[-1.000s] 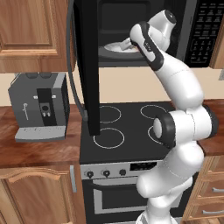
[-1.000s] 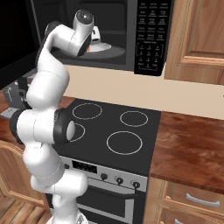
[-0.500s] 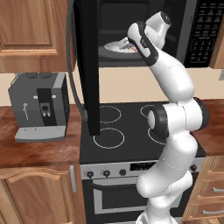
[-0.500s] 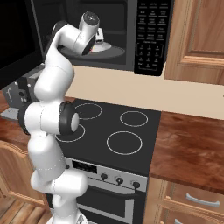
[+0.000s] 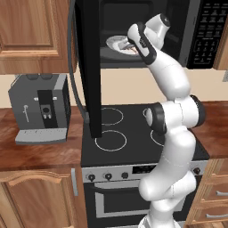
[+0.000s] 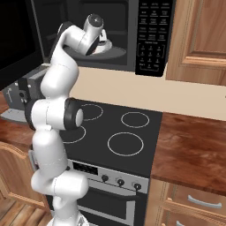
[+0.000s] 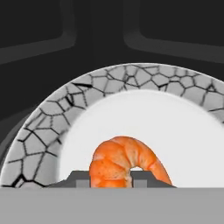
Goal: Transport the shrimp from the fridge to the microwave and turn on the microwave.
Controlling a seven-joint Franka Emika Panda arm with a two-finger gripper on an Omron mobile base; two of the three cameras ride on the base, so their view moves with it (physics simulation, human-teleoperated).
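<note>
- Here the shrimp (image 7: 124, 162) sits curled between the two fingertips (image 7: 78, 178), which clench it from either side.
- Just beyond the fingers lies a plate (image 7: 52, 127) with a cracked grey rim and a white middle.
- The gripper (image 5: 130, 46) reaches into the open microwave (image 5: 202, 31), over that plate.

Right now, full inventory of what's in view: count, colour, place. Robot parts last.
microwave: 1, black, above stove, door open
plate: 1, white with grey crackle rim, inside microwave
shrimp: 1, orange, between the fingertips, over the plate
stove: 1, black, four ring burners, knobs on front
coffee machine: 1, grey and black, counter left of stove
cabinets: brown wood, above and below counter
gripper: 1, dark tips, shut on shrimp, inside microwave
</note>
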